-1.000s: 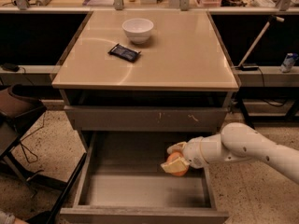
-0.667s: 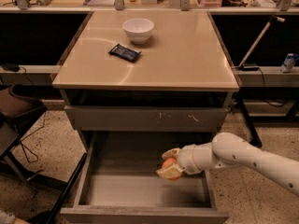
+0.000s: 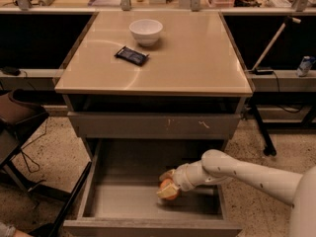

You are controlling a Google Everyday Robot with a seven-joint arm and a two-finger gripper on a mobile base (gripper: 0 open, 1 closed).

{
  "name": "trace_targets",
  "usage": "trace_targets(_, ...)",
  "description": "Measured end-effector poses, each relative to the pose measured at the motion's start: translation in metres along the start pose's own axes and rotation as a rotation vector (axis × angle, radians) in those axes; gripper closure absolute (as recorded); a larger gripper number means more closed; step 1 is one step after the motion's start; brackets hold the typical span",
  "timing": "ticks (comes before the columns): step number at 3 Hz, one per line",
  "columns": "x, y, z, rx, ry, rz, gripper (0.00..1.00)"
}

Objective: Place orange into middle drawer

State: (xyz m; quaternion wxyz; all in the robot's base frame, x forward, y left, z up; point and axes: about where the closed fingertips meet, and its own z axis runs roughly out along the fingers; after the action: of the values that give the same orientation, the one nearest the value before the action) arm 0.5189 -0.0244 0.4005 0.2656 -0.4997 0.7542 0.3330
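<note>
The orange (image 3: 169, 190) is a round orange fruit held low inside the open middle drawer (image 3: 123, 201), a wide grey metal drawer pulled out below the table. My gripper (image 3: 168, 184) reaches in from the right on a white arm and is shut on the orange, its pale fingers above and below it. The orange sits at or just above the drawer floor, right of centre; I cannot tell whether it touches.
A white bowl (image 3: 146, 31) and a dark flat packet (image 3: 132, 56) lie on the tan tabletop (image 3: 197, 58). A shut grey drawer front with whitish scratches (image 3: 153, 126) is above the open drawer. A dark chair (image 3: 17, 122) stands at the left.
My gripper with the orange has moved left and lower, deeper into the open drawer. Nothing on the tabletop has moved.
</note>
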Motion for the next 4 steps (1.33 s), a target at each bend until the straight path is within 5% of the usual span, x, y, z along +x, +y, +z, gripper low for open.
trace_targets(4, 0.0028, -0.0016, 0.0086, -0.009, 0.0, 0.006, 0.12)
